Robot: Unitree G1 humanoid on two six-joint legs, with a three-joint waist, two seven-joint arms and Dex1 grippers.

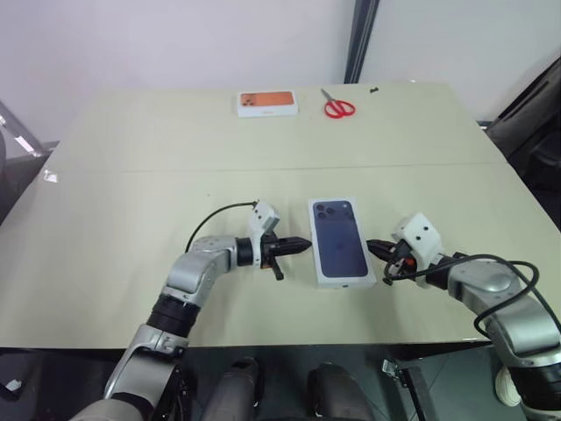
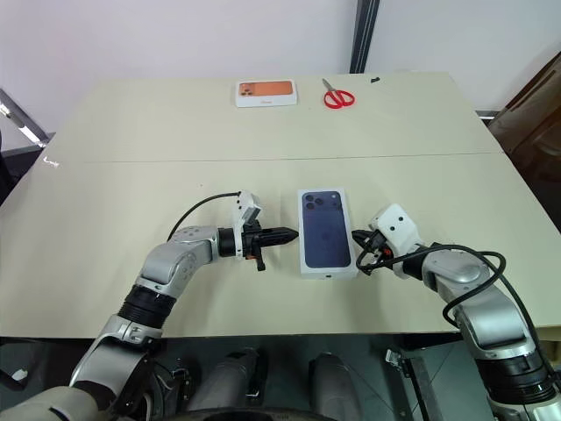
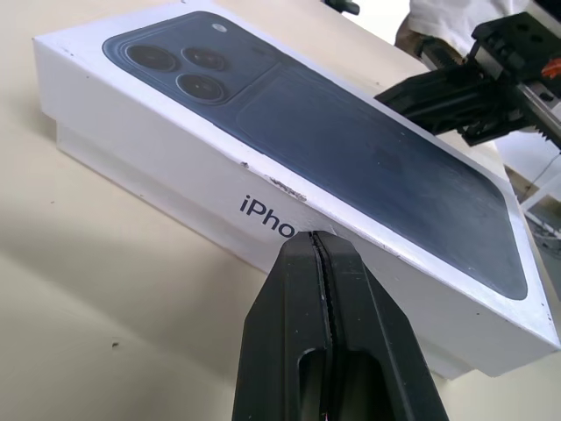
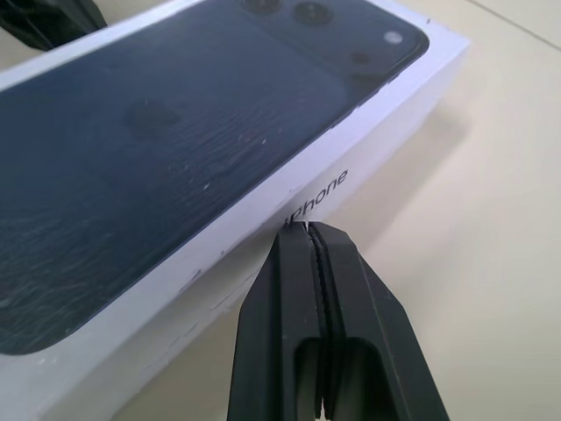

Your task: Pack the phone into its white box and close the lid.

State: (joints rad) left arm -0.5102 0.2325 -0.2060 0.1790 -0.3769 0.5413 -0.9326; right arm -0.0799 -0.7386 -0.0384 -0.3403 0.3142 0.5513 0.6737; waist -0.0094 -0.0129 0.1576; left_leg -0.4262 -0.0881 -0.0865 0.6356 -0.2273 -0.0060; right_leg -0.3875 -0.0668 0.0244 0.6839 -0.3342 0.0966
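Pincers pressed together, empty: left pincer [image 1: 302, 246], right pincer [image 1: 372, 246] flanking lid [image 1: 340, 239]

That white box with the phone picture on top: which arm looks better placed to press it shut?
Neither clearly. The left gripper and right gripper, both shut, flank the closed white box, each near a long side, so probably both together.

You face a pale beige table [image 1: 131, 202] with a seam across it, a white wall [image 1: 175, 44] behind and a dark vertical post [image 1: 360, 39].
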